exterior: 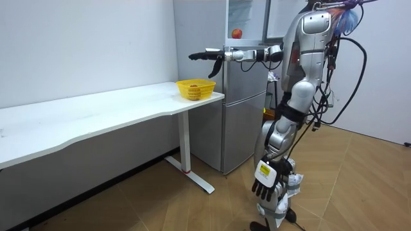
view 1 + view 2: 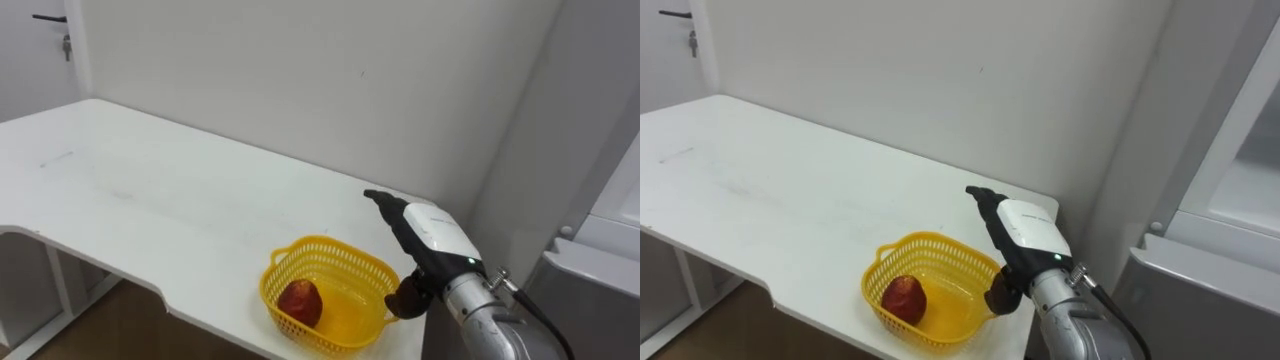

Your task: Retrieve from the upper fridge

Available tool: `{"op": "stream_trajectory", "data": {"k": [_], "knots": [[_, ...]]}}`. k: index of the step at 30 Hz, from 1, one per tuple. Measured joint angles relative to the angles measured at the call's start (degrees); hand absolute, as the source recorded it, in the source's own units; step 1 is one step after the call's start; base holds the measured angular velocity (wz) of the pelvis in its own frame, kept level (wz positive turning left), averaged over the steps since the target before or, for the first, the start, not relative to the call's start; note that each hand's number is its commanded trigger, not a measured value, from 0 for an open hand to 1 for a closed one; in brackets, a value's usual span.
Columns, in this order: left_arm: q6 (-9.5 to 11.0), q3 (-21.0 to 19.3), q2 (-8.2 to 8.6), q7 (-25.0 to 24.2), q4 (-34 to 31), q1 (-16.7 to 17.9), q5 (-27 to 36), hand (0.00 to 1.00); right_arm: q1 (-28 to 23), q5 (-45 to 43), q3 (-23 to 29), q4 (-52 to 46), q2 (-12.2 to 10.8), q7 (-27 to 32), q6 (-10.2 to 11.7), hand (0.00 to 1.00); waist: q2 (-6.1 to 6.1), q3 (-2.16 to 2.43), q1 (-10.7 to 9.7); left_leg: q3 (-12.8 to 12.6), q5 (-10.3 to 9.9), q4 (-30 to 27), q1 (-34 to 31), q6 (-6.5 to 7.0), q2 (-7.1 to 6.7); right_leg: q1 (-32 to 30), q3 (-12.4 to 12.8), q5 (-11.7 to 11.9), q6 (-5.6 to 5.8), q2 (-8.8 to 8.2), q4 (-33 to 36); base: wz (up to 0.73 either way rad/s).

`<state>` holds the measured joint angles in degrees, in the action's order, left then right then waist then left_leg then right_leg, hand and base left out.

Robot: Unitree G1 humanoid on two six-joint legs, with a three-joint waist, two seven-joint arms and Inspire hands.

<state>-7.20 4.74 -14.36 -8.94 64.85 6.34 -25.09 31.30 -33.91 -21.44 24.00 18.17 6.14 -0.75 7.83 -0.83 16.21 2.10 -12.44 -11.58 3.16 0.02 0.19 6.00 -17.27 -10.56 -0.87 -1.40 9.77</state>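
Left eye view: apple (image 2: pixel 299 301) is sitting in the basket (image 2: pixel 350 258) on the counter (image 2: pixel 150 190), just under the right hand (image 2: pixel 435 230) and a bit to its left. That hand's released, fingers straight out, holding nothing. In the room view the left hand (image 1: pixel 266 179) hangs relaxed down by the leg.

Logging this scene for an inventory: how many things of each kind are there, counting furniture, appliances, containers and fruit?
White table: 1
Fridge: 1
Yellow basket: 1
Red fruit: 2, an apple in the basket and a round fruit in the upper fridge
Total: 5
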Motion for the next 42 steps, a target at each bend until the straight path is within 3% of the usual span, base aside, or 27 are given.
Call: {"op": "stream_trajectory", "data": {"k": [6, 14, 16, 18, 20, 23, 25, 27, 31, 35, 37, 42], "knots": [[0.04, 0.00, 0.07, 1.02, -0.11, 0.13, -0.09, 0.00, -0.02, 0.09, 0.07, -1.35, 0.00, 0.00, -0.07, 0.00, -0.23, -0.09, -0.24, -0.31, 0.00, 0.02, -0.03, 0.00, 0.00, -0.10, 0.27, 0.00, 0.00, 0.01, 0.00, -0.01], [0.42, -0.05, 0.38, 1.36, -0.36, 1.18, -0.04, 0.00, -0.53, 1.19, 0.39, -16.34, 0.07, 0.82, 1.49, 0.00, -1.88, 0.22, -1.97, -1.31, 0.00, 0.01, 0.39, 0.01, 0.11, -0.27, 1.69, 0.00, 0.00, 0.14, 0.00, -0.04], [1.31, -0.11, 0.53, 2.26, -0.01, 2.15, 0.57, 0.00, -3.52, 4.83, 1.38, -22.32, 0.11, 1.60, 2.62, 0.00, -2.53, 0.61, -2.85, -1.28, 0.00, 0.10, 0.72, 0.01, 0.04, 0.18, 1.58, 0.00, 0.00, 0.07, -0.03, 0.02], [1.71, -0.84, 0.96, 3.43, 0.37, 2.13, 0.69, 0.00, -7.18, 7.60, 3.12, -27.38, -0.02, 1.69, 3.46, 0.00, -2.89, 0.41, -3.94, -1.49, 0.00, 0.19, 1.42, 0.01, 0.07, 0.95, 1.76, 0.00, 0.01, 0.04, -0.12, 0.03], [2.10, -1.74, 1.87, 4.17, 2.13, 2.19, 0.71, 0.00, -10.50, 11.27, 5.05, -30.01, -0.31, 1.90, 4.93, 0.00, -3.50, 0.49, -4.72, -1.74, -0.02, 0.43, 1.76, 0.04, 0.10, 1.44, 1.86, 0.00, 0.02, 0.00, -0.10, -0.03], [2.46, -1.77, 3.15, 4.55, 2.25, 2.75, 0.74, 0.00, -15.89, 14.66, 8.18, -34.28, -1.18, 2.34, 4.94, 0.00, -4.15, 0.90, -5.88, -3.55, -0.03, 0.79, 1.48, 0.08, 0.43, 0.34, 3.29, 0.01, 0.01, 0.11, 0.08, -0.28], [2.55, -1.76, 4.25, 4.97, 2.69, 3.74, 0.78, 0.00, -21.88, 16.87, 10.41, -38.86, -2.52, 2.70, 5.07, 0.00, -4.95, 1.13, -7.84, -4.48, -0.03, 0.81, 1.79, 0.08, 0.67, 0.08, 4.73, 0.12, -0.08, 0.21, 0.42, -0.25], [2.82, -1.81, 4.73, 5.01, 2.80, 4.67, 0.83, 0.00, -25.62, 16.67, 11.59, -41.21, -3.29, 3.47, 5.14, 0.00, -5.64, 1.23, -8.91, -6.07, -0.05, 1.11, 2.53, 0.04, 0.99, -0.27, 6.33, 0.12, -0.08, 0.65, 0.96, -0.35], [3.97, -1.78, 4.75, 7.39, 4.56, 5.00, 0.85, 0.00, -33.08, 17.04, 14.37, -43.63, -5.46, 7.30, 7.33, 0.00, -6.32, 1.24, -11.99, -7.39, -0.06, 1.27, 2.87, 0.01, 1.20, -0.52, 7.76, 0.24, -0.28, 0.72, 0.84, -0.20], [5.03, -1.78, 4.78, 7.56, 4.49, 5.21, 0.82, 0.00, -35.86, 19.53, 16.57, -45.01, -7.58, 9.94, 7.54, 0.00, -6.88, 1.20, -12.91, -8.62, -0.05, 1.88, 3.54, 0.03, 1.21, -1.24, 9.37, 0.22, -0.23, 1.02, 1.03, -0.21], [5.14, -1.78, 4.77, 7.60, 4.48, 5.15, 0.77, 0.00, -36.26, 21.41, 16.52, -45.43, -7.62, 11.52, 9.29, 0.00, -7.01, 1.21, -13.03, -9.36, -0.05, 2.03, 3.56, 0.04, 1.30, -1.33, 10.37, 0.49, -0.12, 1.36, 1.03, -0.17], [5.15, -1.58, 4.98, 8.36, 4.53, 5.44, 0.80, 0.00, -36.47, 22.43, 16.51, -45.46, -9.16, 13.35, 11.25, 0.00, -7.02, 1.19, -13.91, -9.49, -0.04, 2.10, 3.73, 0.05, 1.28, -1.25, 10.74, 0.57, -0.09, 1.47, 0.89, -0.02]]}}
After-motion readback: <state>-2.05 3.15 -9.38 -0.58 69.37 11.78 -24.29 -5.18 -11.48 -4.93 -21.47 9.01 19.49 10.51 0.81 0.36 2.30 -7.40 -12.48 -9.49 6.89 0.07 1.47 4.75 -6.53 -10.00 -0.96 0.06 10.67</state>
